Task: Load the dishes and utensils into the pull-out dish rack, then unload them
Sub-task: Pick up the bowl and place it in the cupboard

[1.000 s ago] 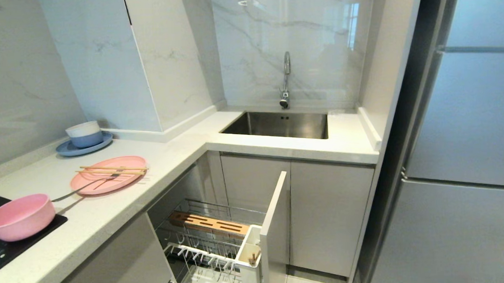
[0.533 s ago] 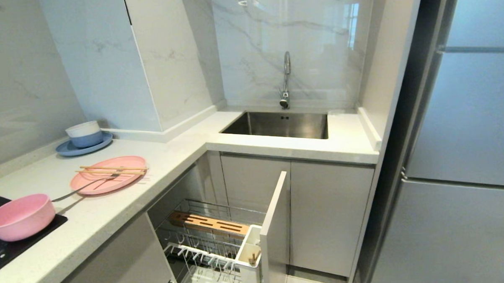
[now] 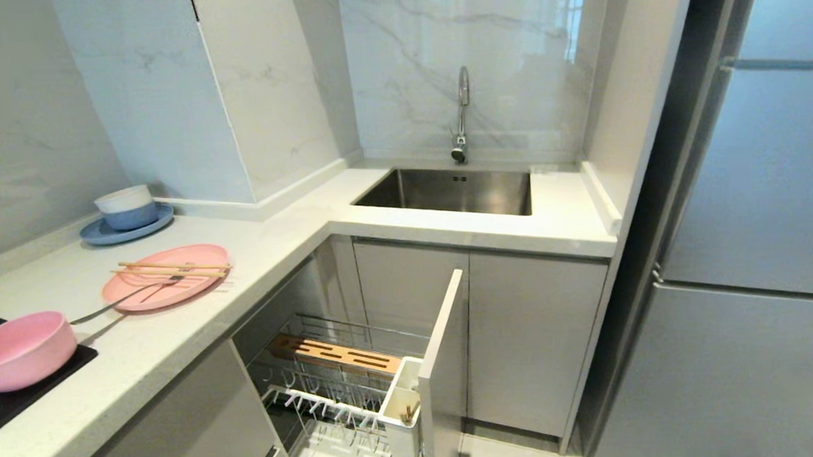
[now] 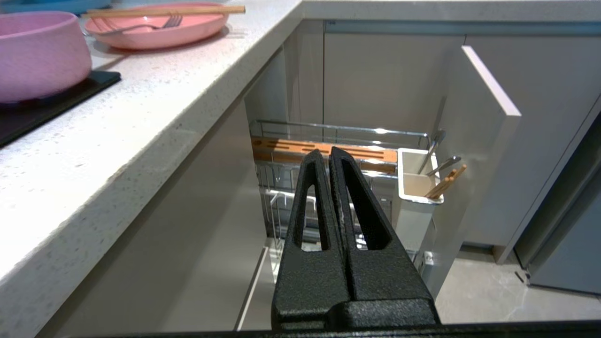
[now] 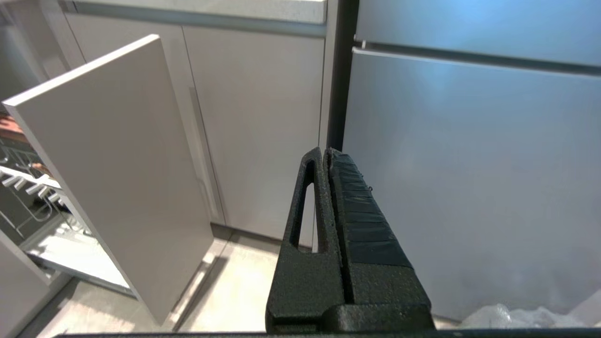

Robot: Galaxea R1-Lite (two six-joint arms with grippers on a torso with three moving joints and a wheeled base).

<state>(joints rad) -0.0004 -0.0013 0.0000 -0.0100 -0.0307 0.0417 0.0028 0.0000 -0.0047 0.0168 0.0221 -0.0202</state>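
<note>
below the counter edge both arms hang level, left gripper (image 4: 325, 152) and right gripper (image 5: 324, 152) pressed together, empty, while the pull-out dish rack (image 3: 330, 380) stands open, pink bowl (image 3: 20, 349) up on the counter (image 3: 258, 254).

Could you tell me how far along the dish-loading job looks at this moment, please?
Done: the pull-out dish rack stands pulled out. In hand: nothing; the left gripper and right gripper are shut and empty, low by the cabinets. Left: the pink bowl, the pink plate, the chopsticks and the fork all remain on the counter, so loading has not begun.
</note>
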